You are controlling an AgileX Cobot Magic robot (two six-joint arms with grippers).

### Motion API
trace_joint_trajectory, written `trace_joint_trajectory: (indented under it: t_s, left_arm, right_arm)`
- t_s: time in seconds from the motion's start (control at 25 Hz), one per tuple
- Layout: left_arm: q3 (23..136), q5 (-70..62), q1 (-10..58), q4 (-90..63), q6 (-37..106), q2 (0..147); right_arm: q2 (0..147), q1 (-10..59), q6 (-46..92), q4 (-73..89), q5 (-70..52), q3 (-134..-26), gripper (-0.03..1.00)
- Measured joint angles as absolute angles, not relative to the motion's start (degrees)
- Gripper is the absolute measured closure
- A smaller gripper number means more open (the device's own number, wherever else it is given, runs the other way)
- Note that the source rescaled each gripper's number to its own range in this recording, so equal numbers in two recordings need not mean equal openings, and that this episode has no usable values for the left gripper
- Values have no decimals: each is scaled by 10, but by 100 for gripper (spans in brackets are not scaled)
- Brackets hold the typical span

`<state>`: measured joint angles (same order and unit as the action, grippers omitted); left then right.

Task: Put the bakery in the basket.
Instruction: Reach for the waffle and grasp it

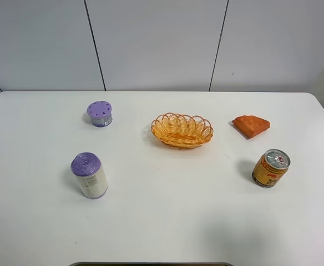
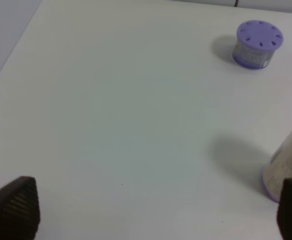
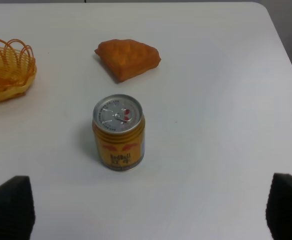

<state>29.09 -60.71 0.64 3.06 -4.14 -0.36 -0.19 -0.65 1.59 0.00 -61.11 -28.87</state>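
Observation:
The bakery [image 1: 251, 126] is an orange-brown wedge with a grid top, lying on the white table right of the basket [image 1: 182, 130]. The basket is a shallow oval of yellow-orange wicker at the table's middle, with nothing in it. The right wrist view shows the bakery [image 3: 128, 58] beyond a gold can, and the basket's edge [image 3: 6, 70]. My right gripper [image 3: 146, 212] is open, its fingertips [image 3: 11, 207] wide apart, short of the can. My left gripper [image 2: 151, 212] is open over bare table. Neither arm shows in the exterior high view.
A gold drink can [image 1: 271, 168] stands upright near the bakery, also in the right wrist view [image 3: 119, 132]. A short purple-lidded jar [image 1: 99, 113] and a taller purple-topped cylinder [image 1: 89, 175] stand on the left; both show in the left wrist view [image 2: 258, 44] [image 2: 288, 162].

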Motion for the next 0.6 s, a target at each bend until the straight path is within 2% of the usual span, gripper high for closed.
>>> trace_joint_trajectory:
  t_s: [0.32,0.6]
  left_arm:
    - [291,-607,6,31,-41,-4]
    - [291,-607,6,31,-41,-4]
  right_arm:
    - [9,-7,16,-13,-611,-336,12]
    - [144,-7,21,-35,-604,-401,12]
